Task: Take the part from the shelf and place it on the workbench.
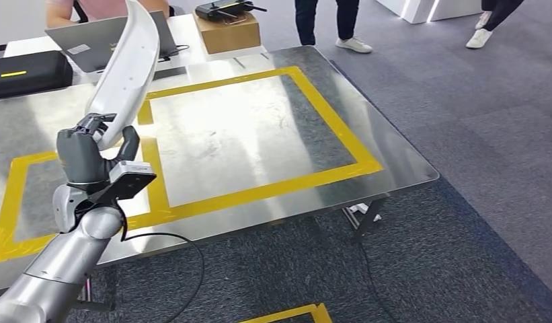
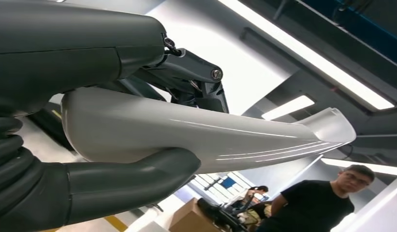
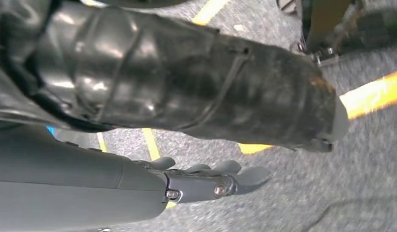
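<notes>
My left robot hand (image 1: pixel 91 151) is clamped around the lower end of the part (image 1: pixel 128 70), a long, curved, glossy white panel that rises from my grip and leans up over the tabletop (image 1: pixel 259 128). In the left wrist view the thick grey thumb (image 2: pixel 133 176) presses one face of the part (image 2: pixel 211 140) while the darker fingers (image 2: pixel 196 79) wrap the other side. The part is held in the air above the left portion of the steel tabletop, over the yellow tape (image 1: pixel 259 192) that marks rectangles on it. My right robot hand (image 3: pixel 206 181) hangs over grey carpet (image 3: pixel 293 203) with its fingers straight and slightly apart, holding nothing. At the far edge of the tabletop sit a laptop (image 1: pixel 101 40), a black case (image 1: pixel 27 74) and a cardboard box (image 1: pixel 227 30). Beyond it, people's legs (image 1: pixel 323 23) stand on the carpet, and a person in a black shirt (image 2: pixel 315 205) appears in the left wrist view.
</notes>
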Robot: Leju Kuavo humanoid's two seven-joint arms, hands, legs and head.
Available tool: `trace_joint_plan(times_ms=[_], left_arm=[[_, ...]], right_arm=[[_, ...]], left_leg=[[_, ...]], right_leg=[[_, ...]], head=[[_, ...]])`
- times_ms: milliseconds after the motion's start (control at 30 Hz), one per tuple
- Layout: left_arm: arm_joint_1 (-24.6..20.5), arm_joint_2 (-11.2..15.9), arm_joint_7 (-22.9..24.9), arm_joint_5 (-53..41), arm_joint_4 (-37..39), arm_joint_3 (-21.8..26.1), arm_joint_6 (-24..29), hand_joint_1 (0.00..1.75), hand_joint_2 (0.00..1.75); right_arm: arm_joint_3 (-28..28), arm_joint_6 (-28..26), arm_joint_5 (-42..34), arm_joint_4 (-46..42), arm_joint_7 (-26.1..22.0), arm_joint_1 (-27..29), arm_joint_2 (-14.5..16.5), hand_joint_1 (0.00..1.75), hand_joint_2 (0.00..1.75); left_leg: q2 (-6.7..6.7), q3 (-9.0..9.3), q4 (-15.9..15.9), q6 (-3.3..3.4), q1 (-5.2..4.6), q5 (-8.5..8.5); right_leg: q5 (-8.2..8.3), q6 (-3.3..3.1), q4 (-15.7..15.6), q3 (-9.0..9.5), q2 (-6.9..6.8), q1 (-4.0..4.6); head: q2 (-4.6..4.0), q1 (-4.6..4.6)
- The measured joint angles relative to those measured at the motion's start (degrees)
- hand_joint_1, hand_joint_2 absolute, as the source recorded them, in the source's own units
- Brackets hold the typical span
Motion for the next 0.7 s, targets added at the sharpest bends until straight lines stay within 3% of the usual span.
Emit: trace_joint_plan(times_ms=[67,100,167,233,333,400,700], left_arm=[[0.1,0.0,0.0,0.0,0.0,0.0,0.0,1.75,1.75],[0.2,0.0,0.0,0.0,0.0,0.0,0.0,1.75,1.75],[0.2,0.0,0.0,0.0,0.0,0.0,0.0,1.75,1.75],[0.0,0.0,0.0,0.0,0.0,0.0,0.0,1.75,1.75],[-0.1,0.0,0.0,0.0,0.0,0.0,0.0,1.75,1.75],[0.0,0.1,0.0,0.0,0.0,0.0,0.0,1.75,1.75],[0.0,0.3,0.0,-0.1,0.0,0.1,-0.1,1.75,1.75]], right_arm=[[-0.1,0.0,0.0,0.0,0.0,0.0,0.0,0.00,0.00],[-0.2,0.0,0.0,0.0,0.0,0.0,0.0,0.00,0.00],[-0.3,0.0,0.0,0.0,0.0,0.0,0.0,0.00,0.00],[-0.3,0.1,0.0,0.0,0.0,0.0,0.0,0.00,0.00],[-0.3,0.2,0.0,0.0,-0.1,-0.1,0.0,0.00,0.00],[-0.3,0.2,0.1,0.0,-0.3,-0.1,0.0,0.00,0.00],[-0.3,0.2,1.5,0.0,-1.2,-0.1,0.0,0.00,0.00]], left_leg=[[0.54,-3.01,5.6,-0.31,0.30,-1.44],[0.60,-3.33,5.8,-0.30,0.37,-0.73],[0.71,-1.05,0.5,0.05,0.37,3.23],[1.06,2.09,-6.0,0.66,0.04,5.79],[1.24,3.46,-9.0,0.87,-0.27,5.49],[1.14,3.52,-9.2,0.67,-0.21,5.44],[1.10,3.58,-9.2,1.36,-0.27,5.30]], right_leg=[[-0.27,-0.14,0.0,0.28,-0.41,0.06],[-0.42,-0.10,0.0,0.46,-0.59,0.08],[-0.80,0.11,0.0,1.00,-0.84,0.09],[-1.15,0.53,0.0,1.33,-1.01,0.23],[-1.28,1.00,0.0,1.14,-1.22,0.42],[-1.26,0.92,-0.3,1.27,-1.34,0.45],[-0.80,1.73,-1.4,1.85,-1.36,0.38]], head=[[-0.01,-0.02],[-0.01,-0.03],[-0.01,-0.03],[-0.01,0.04],[0.01,0.09],[0.01,0.21],[-0.01,0.31]])
